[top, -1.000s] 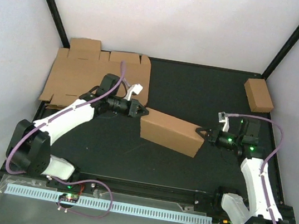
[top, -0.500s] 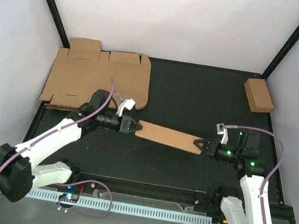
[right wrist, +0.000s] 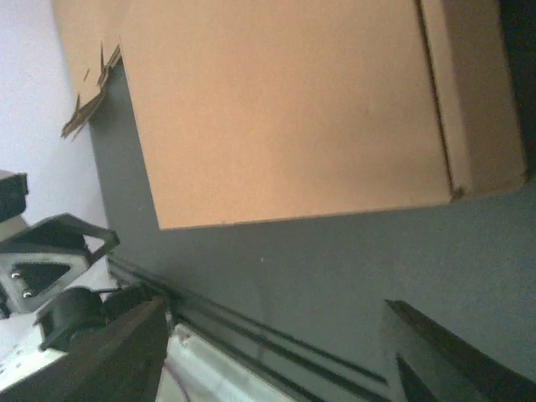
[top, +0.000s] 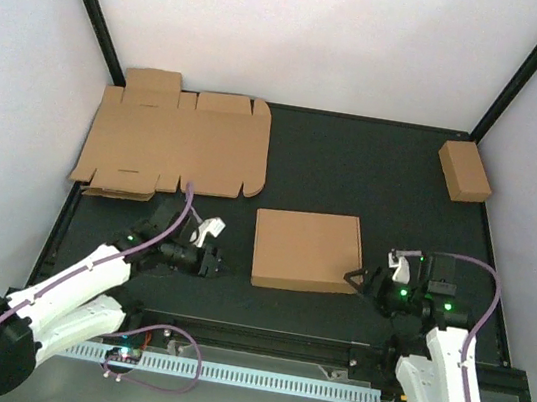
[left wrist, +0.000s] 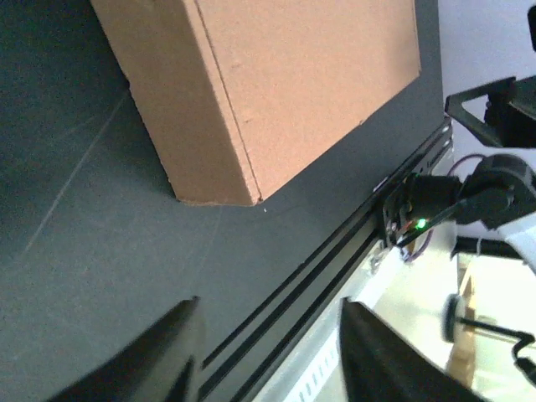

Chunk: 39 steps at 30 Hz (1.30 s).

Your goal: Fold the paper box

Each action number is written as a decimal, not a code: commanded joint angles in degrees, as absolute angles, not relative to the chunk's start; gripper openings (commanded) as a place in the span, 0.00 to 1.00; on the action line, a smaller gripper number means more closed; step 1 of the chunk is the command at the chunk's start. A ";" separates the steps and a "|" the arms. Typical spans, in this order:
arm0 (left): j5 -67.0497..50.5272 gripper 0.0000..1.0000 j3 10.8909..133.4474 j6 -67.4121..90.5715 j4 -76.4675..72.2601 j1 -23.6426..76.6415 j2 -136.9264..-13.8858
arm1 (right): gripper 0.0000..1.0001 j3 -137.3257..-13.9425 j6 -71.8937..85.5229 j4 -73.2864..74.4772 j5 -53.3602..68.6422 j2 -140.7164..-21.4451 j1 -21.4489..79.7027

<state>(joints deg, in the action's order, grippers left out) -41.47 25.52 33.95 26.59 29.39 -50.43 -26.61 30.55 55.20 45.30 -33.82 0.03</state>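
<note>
**Q:** What is the condition of the left gripper (left wrist: 268, 311)?

**A:** Its fingers (left wrist: 163, 356) stand partly apart. The table's edge, the black rail and the pale strip beyond show in the gap. The box (left wrist: 318, 75) lies beyond the tips and is not touched.

**Q:** And the right gripper (right wrist: 276, 306)?

**A:** Its fingers (right wrist: 113, 352) are spread wider and grasp nothing. The near edge of the box lies past the tips. From above, one tip sits just beside the near right corner of the box. Whether it makes contact cannot be told.

**Q:** Where is the box?

**A:** It lies closed and flat at the middle of the table, between the two grippers. The left gripper is clearly apart from it.

**Q:** What does the overhead view add?

**A:** It shows a flat cut cardboard sheet (top: 176, 142) at the far left corner. It also shows a small box (top: 465, 172) at the far right, well apart from the rest.

**Q:** What do the wrist views add?

**A:** The left wrist view shows a side wall and one lower corner of the box seated on the table. It also shows the black rail (left wrist: 335, 276) along the near edge. The right wrist view shows the broad top face and the fold line to one end wall.
</note>
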 commanded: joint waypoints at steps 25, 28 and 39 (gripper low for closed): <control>-33.52 0.49 31.84 40.51 -9.05 32.32 -84.00 | 1.00 -30.00 25.21 21.42 33.74 -68.58 2.38; -35.53 0.38 31.17 41.12 -10.61 30.86 -85.73 | 1.00 -30.09 24.90 21.27 33.94 -68.81 2.36; -44.69 0.18 20.59 41.11 -20.85 22.20 -86.17 | 1.00 -31.47 23.98 18.58 44.02 -69.88 0.64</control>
